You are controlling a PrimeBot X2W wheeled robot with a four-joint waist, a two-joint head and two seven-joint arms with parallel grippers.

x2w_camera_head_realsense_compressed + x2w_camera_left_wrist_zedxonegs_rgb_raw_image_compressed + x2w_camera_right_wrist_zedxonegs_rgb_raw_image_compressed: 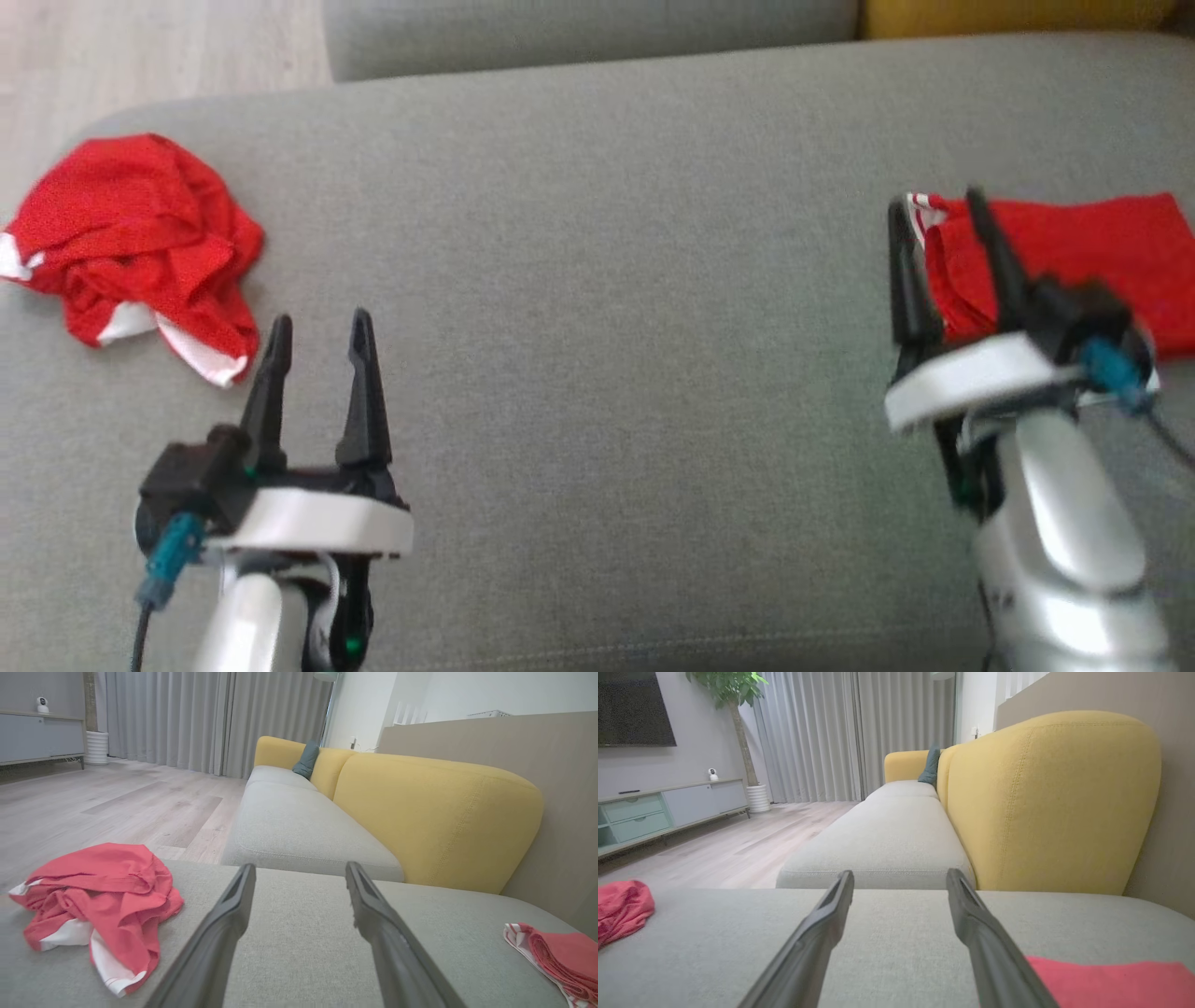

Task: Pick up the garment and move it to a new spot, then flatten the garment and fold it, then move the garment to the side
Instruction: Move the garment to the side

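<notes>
On the grey seat (607,308), a crumpled garment (131,233) lies heaped at nine o'clock, likely awaiting its turn. At its five o'clock the left gripper (320,327) hovers empty, fingers apart. At three o'clock the right gripper (936,203) stands spread at the edge of the folded garment (1092,243), which seems parked aside.

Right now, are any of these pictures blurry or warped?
Head view: soft overall, and the right gripper is smeared. Left wrist view: crisp, but the wide lens stretches the near fingers. Right wrist view: crisp, with even daylight and no glare.
</notes>
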